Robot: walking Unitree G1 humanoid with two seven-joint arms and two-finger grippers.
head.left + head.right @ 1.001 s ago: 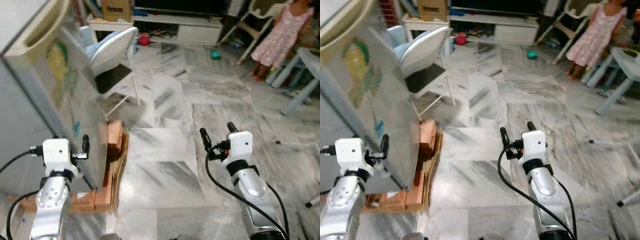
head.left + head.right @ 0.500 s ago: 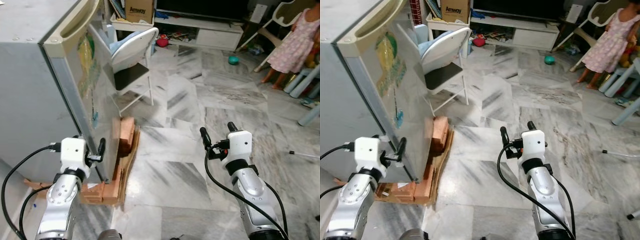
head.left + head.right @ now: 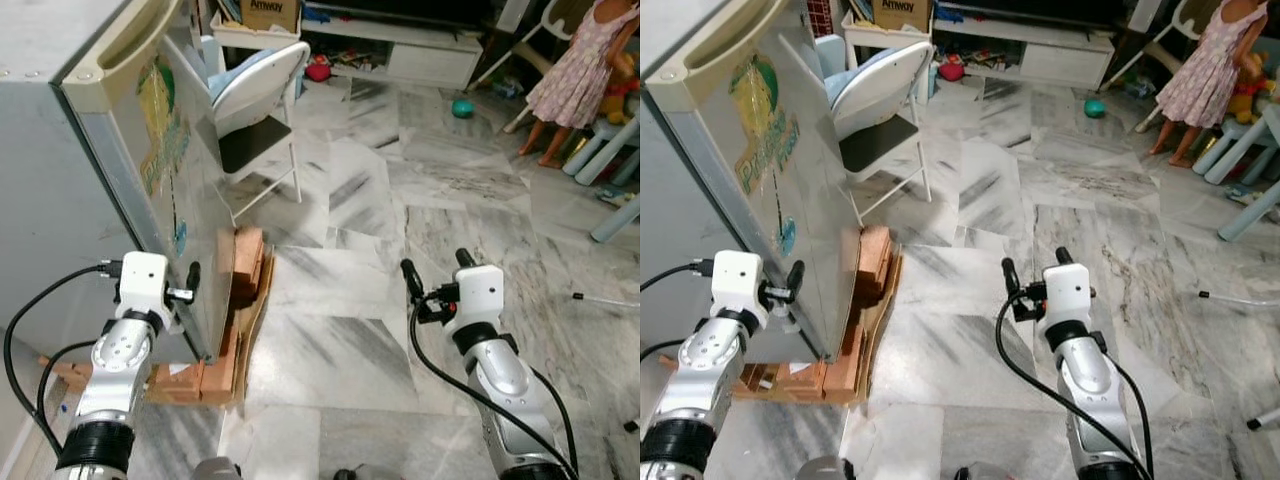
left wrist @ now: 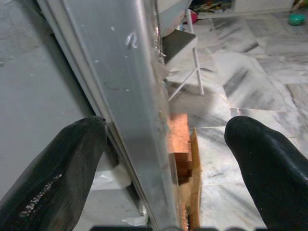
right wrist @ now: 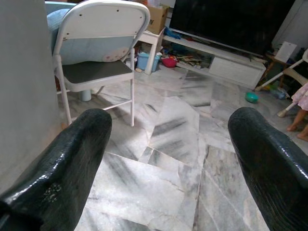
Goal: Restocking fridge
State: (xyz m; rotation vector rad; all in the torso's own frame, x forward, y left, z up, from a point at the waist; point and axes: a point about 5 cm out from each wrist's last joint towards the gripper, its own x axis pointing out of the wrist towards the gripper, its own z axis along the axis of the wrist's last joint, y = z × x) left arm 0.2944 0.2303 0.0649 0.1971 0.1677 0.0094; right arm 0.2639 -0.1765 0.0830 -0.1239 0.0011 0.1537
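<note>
We've got our left tool spread open astride the fridge door edge (right tool open, idle); closing crooked, it could slip off.

The fridge is dull silver-grey, with a cream top trim and a yellow, green and blue sticker on its door. Orange-brown bricks and tan cardboard lie at its foot. The floor is white marble streaked with grey. At 12 o'clock, a white folding chair has a black seat. At 2 o'clock, a person wears a pink patterned dress; a teal ball lies nearby.
</note>
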